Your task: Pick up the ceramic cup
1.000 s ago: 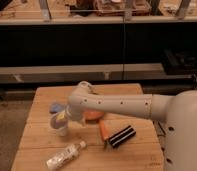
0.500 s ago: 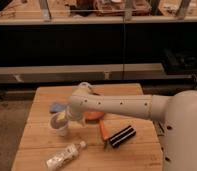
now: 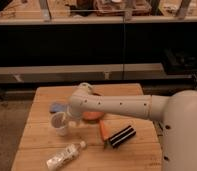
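Note:
The ceramic cup [image 3: 59, 123] is a small pale handleless cup standing upright on the left part of the wooden table [image 3: 47, 142]. My gripper [image 3: 68, 120] is at the end of the white arm that reaches in from the right. It sits right against the cup's right side, at rim height. The cup rests on the table.
An orange pan [image 3: 93, 115] lies just right of the gripper, partly under the arm. A blue item [image 3: 55, 106] lies behind the cup. A clear bottle with a white cap [image 3: 65, 154] lies in front. An orange piece [image 3: 104, 130] and a black ridged block [image 3: 121, 136] lie to the right.
The arm has barely shifted and stays at the cup. The cup stands in the same place on the table.

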Robot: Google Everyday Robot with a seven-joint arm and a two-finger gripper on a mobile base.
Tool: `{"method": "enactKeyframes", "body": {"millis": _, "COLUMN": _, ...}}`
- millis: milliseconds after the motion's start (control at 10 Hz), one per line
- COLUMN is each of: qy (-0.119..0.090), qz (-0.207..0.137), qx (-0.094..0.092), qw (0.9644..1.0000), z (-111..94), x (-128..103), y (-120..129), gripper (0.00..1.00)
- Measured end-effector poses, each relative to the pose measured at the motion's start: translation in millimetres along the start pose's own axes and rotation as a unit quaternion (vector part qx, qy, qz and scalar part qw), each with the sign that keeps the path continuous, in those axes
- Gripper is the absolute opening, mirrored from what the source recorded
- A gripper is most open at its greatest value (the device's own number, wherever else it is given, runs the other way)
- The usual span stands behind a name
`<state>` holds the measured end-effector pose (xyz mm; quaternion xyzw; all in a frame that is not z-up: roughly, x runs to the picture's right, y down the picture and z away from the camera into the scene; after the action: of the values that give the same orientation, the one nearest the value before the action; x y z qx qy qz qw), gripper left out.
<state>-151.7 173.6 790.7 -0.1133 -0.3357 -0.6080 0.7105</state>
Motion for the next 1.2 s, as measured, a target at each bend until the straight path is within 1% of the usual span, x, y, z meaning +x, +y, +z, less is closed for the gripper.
{"method": "enactKeyframes", "body": {"millis": 200, "qy": 0.006, "qz": -0.004, "qx": 0.000, "qw": 1.0000, "z": -8, "x": 2, "y": 0, "gripper": 0.20}}
{"method": "enactKeyframes", "body": {"millis": 300, "qy": 0.010, "qz": -0.006, "qx": 0.000, "qw": 0.9999, "z": -17, "x": 3, "y": -1, "gripper": 0.10}}
{"method": "enactKeyframes", "body": {"millis": 400, "qy": 0.014, "qz": -0.008, "qx": 0.000, "qw": 0.9999, "z": -25, "x": 5, "y": -2, "gripper": 0.03}}
{"method": "enactKeyframes", "body": {"millis": 500, "qy": 0.016, "qz": -0.011, "qx": -0.001, "qw": 0.9998, "z": -27, "x": 6, "y": -1, "gripper": 0.01}}
{"method": "enactKeyframes", "body": {"millis": 700, "qy": 0.016, "qz": -0.016, "qx": -0.001, "qw": 0.9997, "z": -32, "x": 7, "y": -3, "gripper": 0.01}}
{"method": "enactKeyframes", "body": {"millis": 900, "qy": 0.019, "qz": -0.022, "qx": -0.002, "qw": 0.9996, "z": -57, "x": 12, "y": -5, "gripper": 0.01}}
{"method": "enactKeyframes", "body": {"millis": 1100, "qy": 0.020, "qz": -0.026, "qx": -0.003, "qw": 0.9995, "z": -69, "x": 16, "y": -5, "gripper": 0.01}}
{"method": "enactKeyframes", "body": {"millis": 1200, "qy": 0.020, "qz": -0.028, "qx": -0.003, "qw": 0.9994, "z": -69, "x": 16, "y": -4, "gripper": 0.01}}
